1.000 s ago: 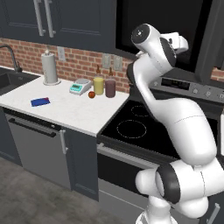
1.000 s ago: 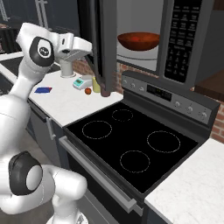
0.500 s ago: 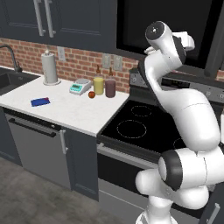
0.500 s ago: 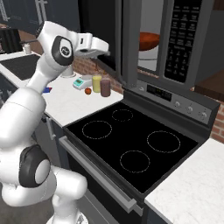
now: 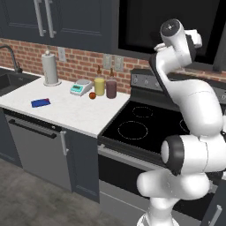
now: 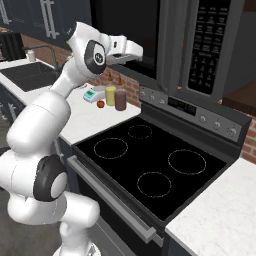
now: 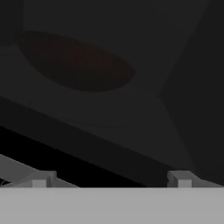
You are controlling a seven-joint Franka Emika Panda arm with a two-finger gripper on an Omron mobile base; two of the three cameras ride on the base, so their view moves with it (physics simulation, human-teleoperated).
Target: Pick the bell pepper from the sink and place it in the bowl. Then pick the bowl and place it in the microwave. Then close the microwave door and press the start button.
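The microwave (image 6: 207, 45) hangs above the stove. Its door (image 6: 125, 25) with the black glass window stands nearly flush with the front. My gripper (image 6: 139, 50) is raised against the door's glass (image 5: 154, 22), also seen from the left side (image 5: 198, 42). In the hand view the gripper (image 7: 111, 181) is open, its fingertips (image 7: 41, 179) wide apart with nothing between them. Through the dark glass the bowl (image 7: 74, 65) shows dimly as a reddish oval. The bell pepper is hidden. The black sink (image 6: 30, 75) lies far left (image 5: 9, 81).
A black glass-top stove (image 6: 150, 160) lies below the hand. The white counter (image 5: 66, 112) carries a paper towel roll (image 5: 50, 68), a scale (image 5: 81, 87), a yellow jar (image 5: 99, 86), a dark red jar (image 5: 111, 89), a tiny red fruit (image 5: 92, 95) and a blue sponge (image 5: 40, 102).
The arm has swung right and upward with the hand on the microwave door. The door has turned from wide open to nearly shut, so the bowl now sits behind dark glass.
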